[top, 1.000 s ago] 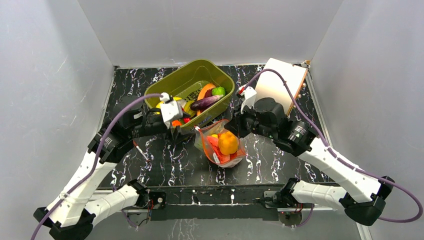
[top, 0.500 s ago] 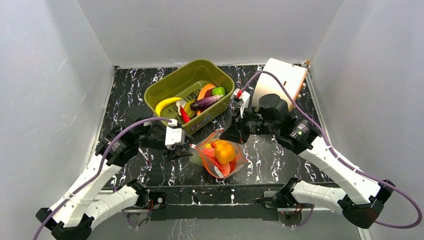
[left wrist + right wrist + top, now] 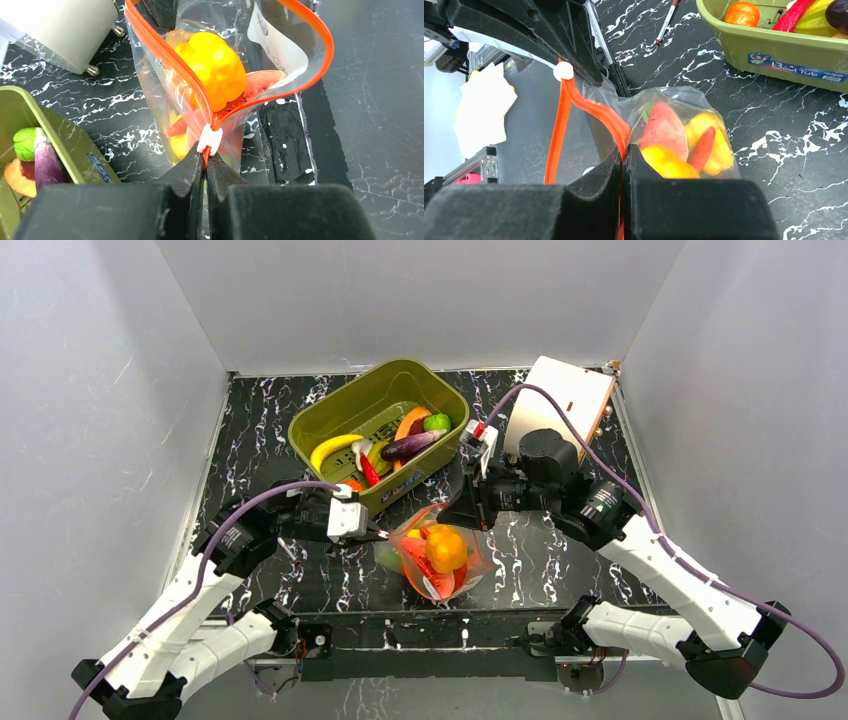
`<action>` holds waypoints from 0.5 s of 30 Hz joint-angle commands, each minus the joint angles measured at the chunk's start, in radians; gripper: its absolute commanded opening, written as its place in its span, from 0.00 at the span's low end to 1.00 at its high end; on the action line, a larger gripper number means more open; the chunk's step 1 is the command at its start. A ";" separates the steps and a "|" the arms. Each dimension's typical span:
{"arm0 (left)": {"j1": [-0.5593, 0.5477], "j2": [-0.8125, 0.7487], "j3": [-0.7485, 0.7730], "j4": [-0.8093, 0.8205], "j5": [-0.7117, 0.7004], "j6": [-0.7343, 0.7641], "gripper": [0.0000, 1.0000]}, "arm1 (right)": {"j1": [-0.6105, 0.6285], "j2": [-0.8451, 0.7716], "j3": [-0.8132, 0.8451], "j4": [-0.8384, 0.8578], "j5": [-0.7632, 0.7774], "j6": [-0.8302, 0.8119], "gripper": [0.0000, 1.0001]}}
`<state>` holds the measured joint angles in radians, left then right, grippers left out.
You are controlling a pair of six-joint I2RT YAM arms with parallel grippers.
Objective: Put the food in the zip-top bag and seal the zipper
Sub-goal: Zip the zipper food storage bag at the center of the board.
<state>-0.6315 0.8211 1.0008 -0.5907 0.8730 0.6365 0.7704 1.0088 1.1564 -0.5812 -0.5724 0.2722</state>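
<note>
The clear zip-top bag (image 3: 437, 558) hangs from my grippers over the black table in front of the tub, its mouth gaping. Inside it I see food: a yellow pepper (image 3: 215, 70), a red chilli (image 3: 703, 147) and a pinkish-red piece (image 3: 664, 131). My left gripper (image 3: 205, 162) is shut on the left end of the red-orange zipper (image 3: 331, 50), right behind its white slider (image 3: 210, 139). Partway along the mouth's back rim, my right gripper (image 3: 623, 152) is also shut on the zipper (image 3: 599, 112). From above, the left gripper (image 3: 378, 533) and right gripper (image 3: 462, 518) flank the bag.
The olive-green tub (image 3: 345, 400) behind the bag holds more food: a banana (image 3: 335, 448), an aubergine (image 3: 408, 446), a green piece (image 3: 436, 422) and an orange ball (image 3: 742, 13). A white board (image 3: 560, 400) leans at the back right. A pen (image 3: 667, 21) lies on the table.
My left gripper came down from the tub to the bag's left end and shut on the zipper. The bag shifted slightly forward and left. The right gripper kept its grip.
</note>
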 commanded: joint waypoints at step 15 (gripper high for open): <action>-0.004 -0.009 -0.097 0.304 0.020 -0.176 0.00 | -0.003 -0.083 -0.055 0.106 0.181 0.021 0.38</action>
<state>-0.6315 0.8005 0.9180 -0.4198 0.8680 0.5381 0.7700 0.9840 1.1084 -0.5598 -0.4637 0.2955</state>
